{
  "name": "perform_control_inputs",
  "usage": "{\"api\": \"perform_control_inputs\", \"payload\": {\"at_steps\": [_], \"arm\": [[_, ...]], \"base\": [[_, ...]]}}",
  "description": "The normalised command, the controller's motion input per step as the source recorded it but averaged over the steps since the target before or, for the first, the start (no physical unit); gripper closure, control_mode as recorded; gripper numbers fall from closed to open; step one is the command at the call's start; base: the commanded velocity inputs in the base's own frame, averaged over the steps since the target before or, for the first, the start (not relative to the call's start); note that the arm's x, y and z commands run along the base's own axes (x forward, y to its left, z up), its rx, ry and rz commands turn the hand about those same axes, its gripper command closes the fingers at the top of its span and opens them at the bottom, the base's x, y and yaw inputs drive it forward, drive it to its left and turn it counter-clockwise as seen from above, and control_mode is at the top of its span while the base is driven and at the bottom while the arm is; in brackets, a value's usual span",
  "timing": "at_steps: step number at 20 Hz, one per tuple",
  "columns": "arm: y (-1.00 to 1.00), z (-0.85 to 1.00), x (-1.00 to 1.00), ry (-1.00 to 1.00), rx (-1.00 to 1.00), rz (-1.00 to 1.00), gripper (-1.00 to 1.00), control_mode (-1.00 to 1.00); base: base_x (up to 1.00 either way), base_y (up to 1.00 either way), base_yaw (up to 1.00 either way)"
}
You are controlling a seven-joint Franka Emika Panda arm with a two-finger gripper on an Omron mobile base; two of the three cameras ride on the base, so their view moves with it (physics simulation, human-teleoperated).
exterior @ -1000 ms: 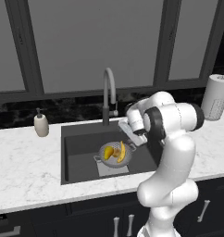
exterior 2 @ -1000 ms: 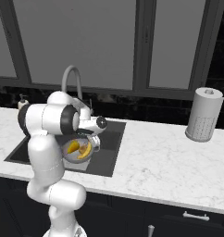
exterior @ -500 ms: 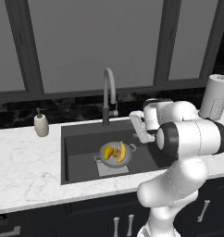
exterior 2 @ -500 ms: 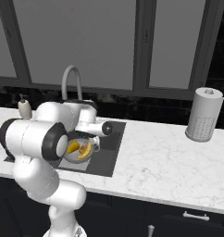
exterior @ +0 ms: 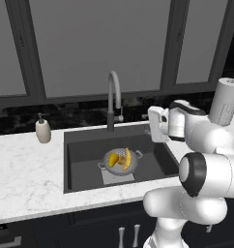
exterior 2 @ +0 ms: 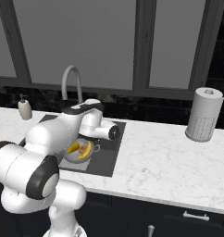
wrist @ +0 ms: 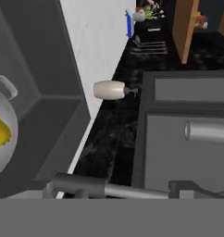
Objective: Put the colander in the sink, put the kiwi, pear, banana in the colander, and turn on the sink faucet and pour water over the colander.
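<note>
The silver colander (exterior: 120,160) stands on the light plate of the dark sink (exterior: 85,160). It holds the curved banana (exterior: 127,159), the yellow pear (exterior: 112,160) and a small darker lump between them, the kiwi (exterior: 121,156). The grey gooseneck faucet (exterior: 113,99) rises at the sink's back edge. No stream of water is in view. My gripper (exterior: 153,124) hovers over the sink's back right corner, right of the faucet and pointing towards it. Its fingers are too small to read. In the hand view the faucet stem (wrist: 109,187) lies close along the bottom, and the colander (wrist: 0,139) sits at the left.
A white soap pump bottle (exterior: 42,131) stands on the marble counter (exterior: 27,179) left of the sink. A paper towel roll (exterior: 225,101) stands at the far right. Dark windows and a black backsplash run behind the counter.
The arm has swung back and to the right. The hand rose from over the colander to the sink's back right corner. Colander and fruit have not moved.
</note>
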Motion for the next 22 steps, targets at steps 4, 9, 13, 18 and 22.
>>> {"api": "perform_control_inputs", "payload": {"at_steps": [4, 9, 13, 18, 22], "arm": [[-0.03, 0.70, -0.03, -0.02, 0.22, 0.05, -1.00, -1.00], [0.00, 0.44, 0.00, 0.18, 0.15, 0.07, -1.00, -1.00], [0.00, 0.02, 0.33, 0.67, 0.00, 0.11, -1.00, -1.00], [0.00, 0.00, 0.29, 0.44, 0.15, -0.02, -1.00, -1.00], [0.00, -0.05, 0.07, 0.30, 0.25, -0.11, -1.00, -1.00]], "base": [[0.00, 0.00, 0.00], [0.00, 0.00, 0.00], [0.00, 0.00, 0.00], [0.00, 0.00, 0.00], [0.00, 0.00, 0.00]]}}
